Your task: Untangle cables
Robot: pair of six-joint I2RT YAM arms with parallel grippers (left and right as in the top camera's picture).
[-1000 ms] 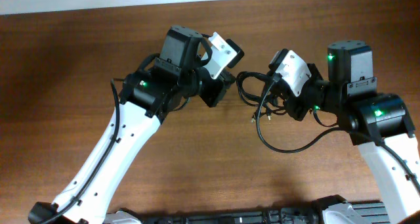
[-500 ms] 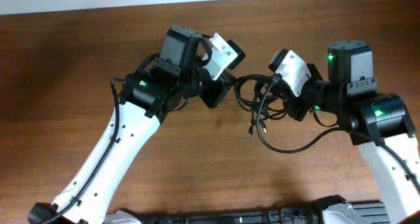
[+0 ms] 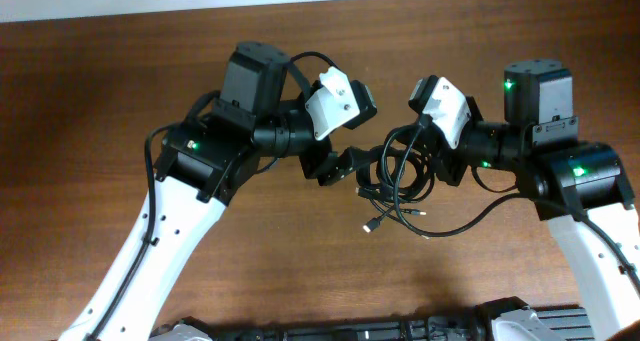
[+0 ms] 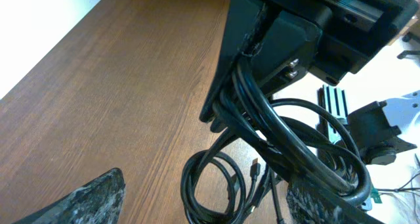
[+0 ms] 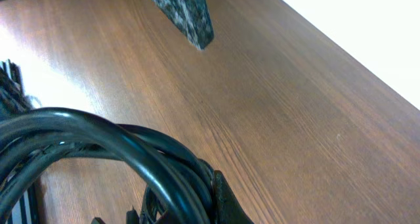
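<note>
Here are the cables (image 3: 395, 181), a black knot of thin cords just right of centre above the table (image 3: 300, 271), slung between the two arms. These will be light and limp, with no stiffness to hold a shape, and the smooth sheath looks likely to slide through a loose pinch. A hard tug would probably just tighten the knot. The best hold looks like one outer loop, or the free strand that runs to the plug (image 3: 371, 225) on the near side.

The right end effector (image 3: 428, 161) is clamped tight on the top of the bundle. The left wrist view shows the cords spilling out of it and coiling down toward the table.

The left end effector (image 3: 338, 166) stands wide, fingers well apart, holding nothing. The lower loops sit between its fingers, and I can't tell if they touch.
</note>
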